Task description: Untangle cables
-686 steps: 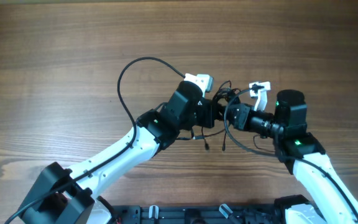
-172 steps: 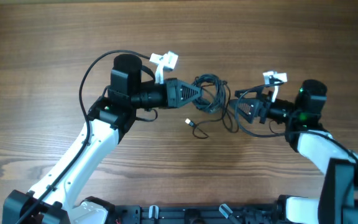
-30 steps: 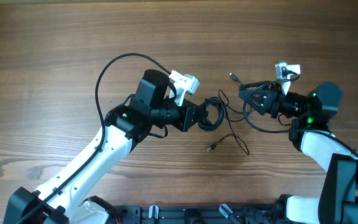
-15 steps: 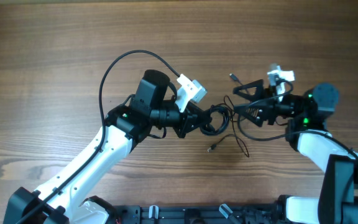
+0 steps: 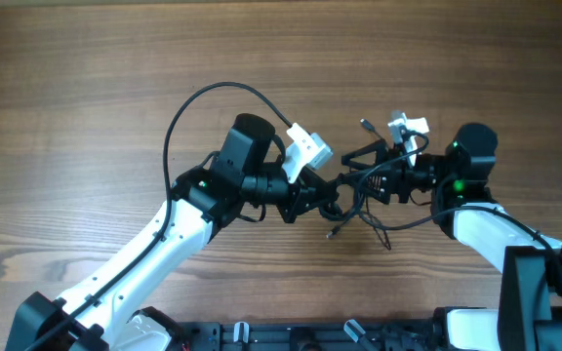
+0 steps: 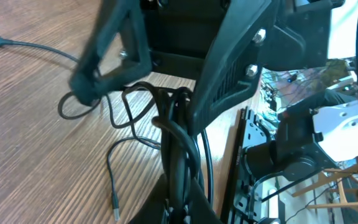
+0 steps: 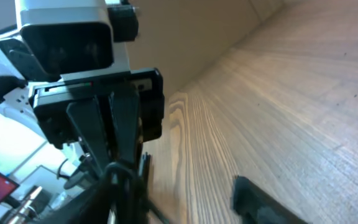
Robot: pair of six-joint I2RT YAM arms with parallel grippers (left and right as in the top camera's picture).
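The cables (image 5: 363, 213) are thin black cords bunched at mid-table between the two arms. My left gripper (image 5: 326, 193) is shut on that bunch; in the left wrist view the cords (image 6: 178, 134) run up out of its closed jaws (image 6: 182, 200). Loops (image 6: 118, 104) lie on the wood, and one loose strand ends in a plug (image 6: 115, 212). My right gripper (image 5: 352, 173) faces the left one with its jaws apart around the far side of the bunch. In the right wrist view its fingers (image 7: 258, 198) stand well apart, and nothing is pinched between them.
A free plug end (image 5: 332, 232) rests just in front of the bunch and another plug (image 5: 365, 123) lies behind it. The left arm's thicker wire (image 5: 203, 97) arcs over the table to the left. Bare wooden tabletop (image 5: 86, 88) surrounds both arms.
My right gripper has moved left, up against the bunch and the left gripper, and its jaws have narrowed from their widest. The left gripper has shifted slightly right with the bunch still in it.
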